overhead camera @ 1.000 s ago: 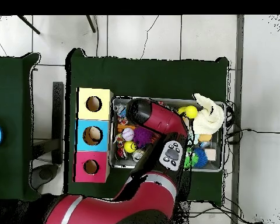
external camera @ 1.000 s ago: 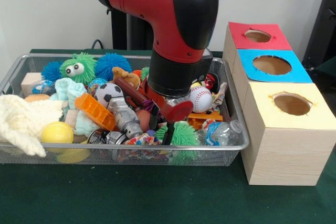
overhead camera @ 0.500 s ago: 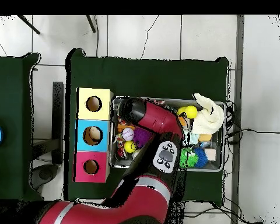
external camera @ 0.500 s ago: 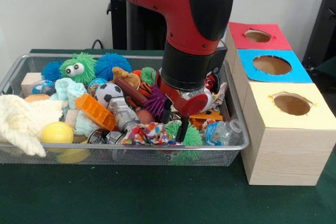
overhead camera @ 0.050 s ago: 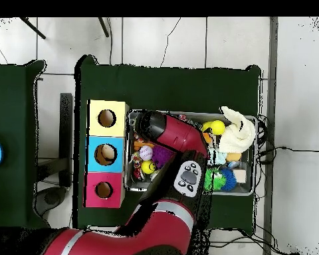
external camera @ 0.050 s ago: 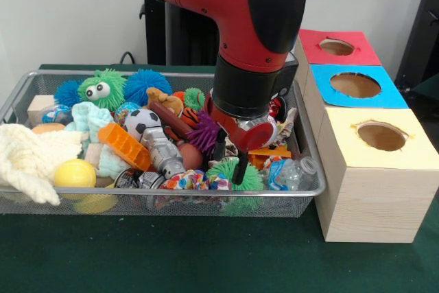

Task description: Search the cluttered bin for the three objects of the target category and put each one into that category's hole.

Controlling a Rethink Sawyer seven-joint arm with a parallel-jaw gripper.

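My gripper point(external camera @ 0.050 s ago: 230, 158) hangs low over the front right part of the wire bin point(external camera @ 0.050 s ago: 312, 162). It is open, its two dark fingers point(external camera @ 0.050 s ago: 241, 168) apart with nothing between them. Just under the tips lies a green spiky ball point(external camera @ 0.050 s ago: 225, 170). A purple spiky ball point(external camera @ 0.050 s ago: 204, 133) sits behind the left finger, and a baseball point(external camera @ 0.050 s ago: 267, 128) peeks out behind the wrist. The wooden box to the right has a red hole point(external camera @ 0.050 s ago: 336, 47), a blue hole point(external camera @ 0.050 s ago: 354, 85) and a yellow hole point(external camera @ 0.050 s ago: 381, 135). In the overhead view the arm point(overhead camera @ 0.050 s ago: 172, 133) hides the gripper; the purple spiky ball point(overhead camera @ 0.050 s ago: 163, 155) shows beside it.
The bin also holds a soccer ball point(external camera @ 0.050 s ago: 142, 121), a yellow ball point(external camera @ 0.050 s ago: 74, 173), an orange brick point(external camera @ 0.050 s ago: 123, 145), a green furry toy with eyes point(external camera @ 0.050 s ago: 101, 88), a blue spiky ball point(external camera @ 0.050 s ago: 147, 81), a cream cloth point(external camera @ 0.050 s ago: 27, 156) and a crumpled bottle point(external camera @ 0.050 s ago: 291, 171). The box stands tight against the bin's right wall.
Over the last second the arm shifted slightly right, toward the box, uncovering more of the purple ball. In the last half second it held almost still; the multicoloured toy at the front has sunk slightly.
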